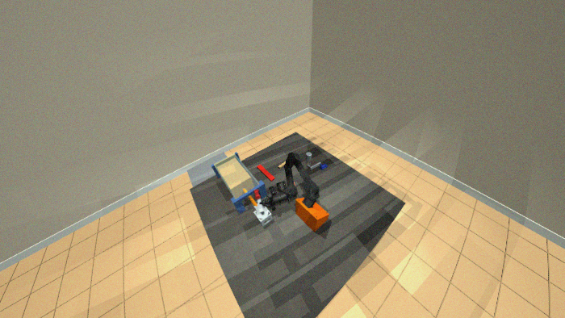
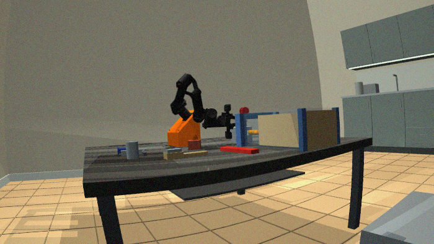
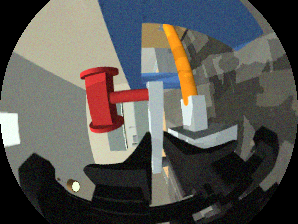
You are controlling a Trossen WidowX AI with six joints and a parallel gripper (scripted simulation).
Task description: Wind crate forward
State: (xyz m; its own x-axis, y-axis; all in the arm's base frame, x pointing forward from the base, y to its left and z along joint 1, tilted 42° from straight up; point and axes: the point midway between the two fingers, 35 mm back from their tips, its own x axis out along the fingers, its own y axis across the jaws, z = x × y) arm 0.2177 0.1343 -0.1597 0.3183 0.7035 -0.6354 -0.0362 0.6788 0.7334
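My gripper (image 1: 269, 198) (image 2: 228, 124) (image 3: 154, 133) is shut on the level grey bar of the winch handle (image 3: 154, 119). The handle's red arm and red knob (image 3: 100, 99) (image 2: 243, 109) (image 1: 257, 194) stick upward. The white winch (image 1: 263, 215) (image 3: 197, 115) stands just beside the bar, at the mouth of the blue-framed cubby (image 1: 242, 200) (image 2: 239, 130). An orange strap (image 3: 180, 59) (image 1: 251, 198) (image 2: 253, 132) runs from the winch into the cubby to the tan crate (image 1: 237, 175) (image 2: 278, 130), which sits flat. I cannot tell whether the handle's key sits in the winch hole.
On the bench lie a red bar (image 1: 266, 173) (image 2: 239, 150), a grey cylinder (image 1: 308, 155) (image 2: 132, 150), a blue tool (image 1: 323, 165) (image 2: 120, 150), a wooden slat (image 2: 185, 153) and a brown cube (image 2: 194, 144). The arm's orange base (image 1: 311, 214) (image 2: 183, 131) stands close behind the gripper.
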